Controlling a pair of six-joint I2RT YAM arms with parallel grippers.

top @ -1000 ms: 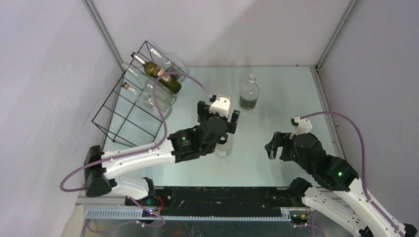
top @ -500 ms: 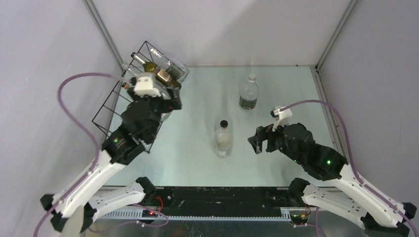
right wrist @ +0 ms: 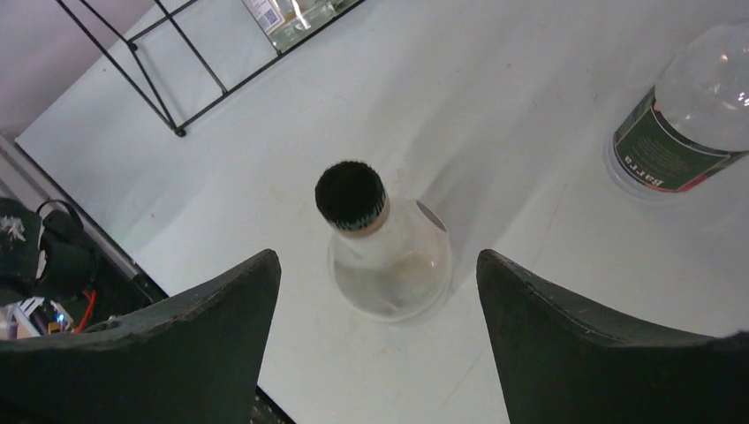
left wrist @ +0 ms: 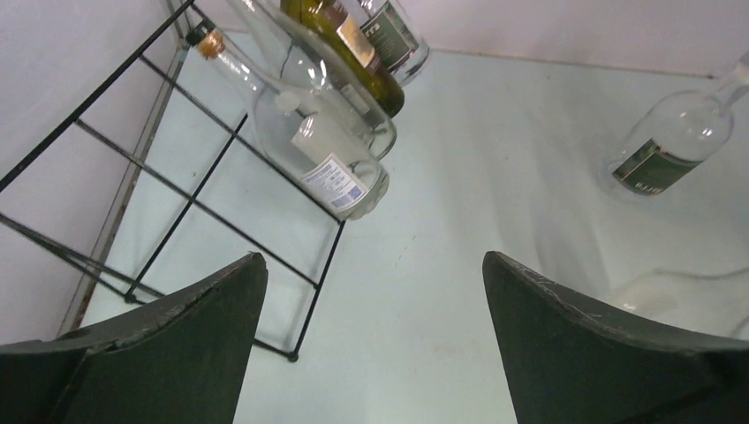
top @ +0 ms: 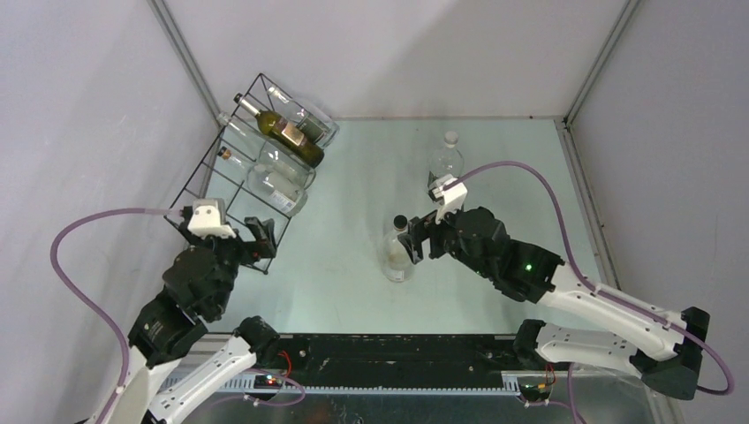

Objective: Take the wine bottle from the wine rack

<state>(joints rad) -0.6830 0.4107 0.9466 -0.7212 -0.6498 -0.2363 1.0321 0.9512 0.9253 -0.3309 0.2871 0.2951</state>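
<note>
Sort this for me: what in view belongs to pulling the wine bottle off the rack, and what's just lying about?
Job:
rack
dark green wine bottle lying in it
left gripper, open, facing the rack

Lying about:
clear bottles in the rack
black-capped bottle standing mid-table, by the open right gripper
green-label bottle standing farther back

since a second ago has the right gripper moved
Yes. In the top view the right gripper has swung left, from well to the right of the standing black-capped clear bottle to right beside it, jaws open.
</note>
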